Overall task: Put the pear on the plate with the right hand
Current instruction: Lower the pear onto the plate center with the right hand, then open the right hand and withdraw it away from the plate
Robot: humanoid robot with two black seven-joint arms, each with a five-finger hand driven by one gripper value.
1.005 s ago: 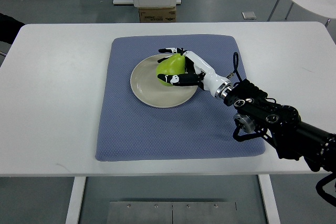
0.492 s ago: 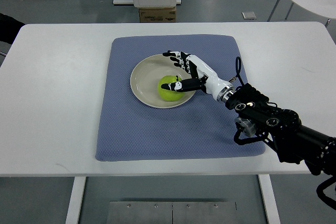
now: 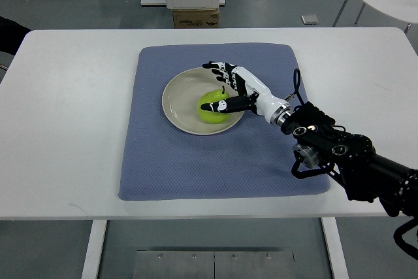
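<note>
Since two seconds ago the pear [image 3: 211, 106] had dropped from the right hand [image 3: 230, 89] onto the plate [image 3: 179, 96] at four o'clock, fingers now spread and empty, so withdrawal remained.

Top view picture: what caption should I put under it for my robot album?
A green pear sits on the beige plate on a blue mat as the robot's right hand opens above it.

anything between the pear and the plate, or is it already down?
Nothing visible in the way. The pear already sits on the plate, toward its right side. The right hand is right beside it with fingers spread; the thumb reaches across the pear's middle, and contact cannot be told from this view.
</note>
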